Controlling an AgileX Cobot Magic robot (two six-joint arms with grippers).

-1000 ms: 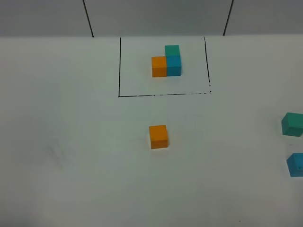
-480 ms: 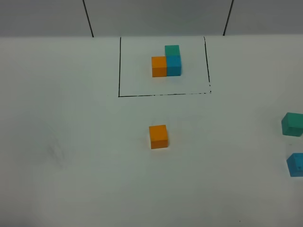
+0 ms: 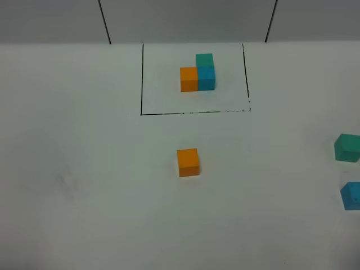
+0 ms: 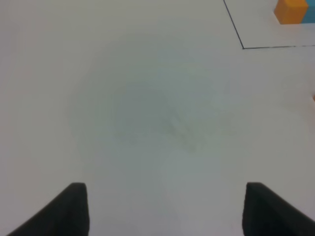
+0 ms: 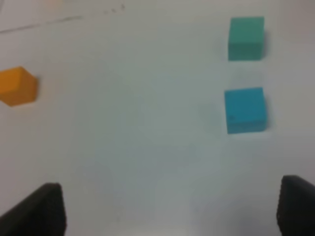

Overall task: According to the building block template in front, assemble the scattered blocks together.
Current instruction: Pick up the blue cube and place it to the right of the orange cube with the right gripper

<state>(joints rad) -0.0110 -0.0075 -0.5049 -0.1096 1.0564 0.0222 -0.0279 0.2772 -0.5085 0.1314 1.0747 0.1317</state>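
The building block template [image 3: 198, 72] stands inside a thin black rectangle [image 3: 194, 112] at the back: green behind blue, orange alongside. A corner of it [image 4: 291, 11] shows in the left wrist view. The loose orange cube [image 3: 188, 162] [image 5: 17, 86] sits mid-table. The teal-green cube [image 3: 347, 148] [image 5: 246, 38] and the sky-blue cube [image 3: 351, 196] [image 5: 245, 110] lie at the right edge, apart from each other. My left gripper [image 4: 167, 211] is open over bare table. My right gripper [image 5: 170, 209] is open, short of the blue cube. Neither gripper shows in the exterior view.
The white table [image 3: 101, 185] runs back to a grey wall [image 3: 185, 19] with two dark vertical seams. The blue and teal-green cubes are partly cut off by the exterior view's right edge.
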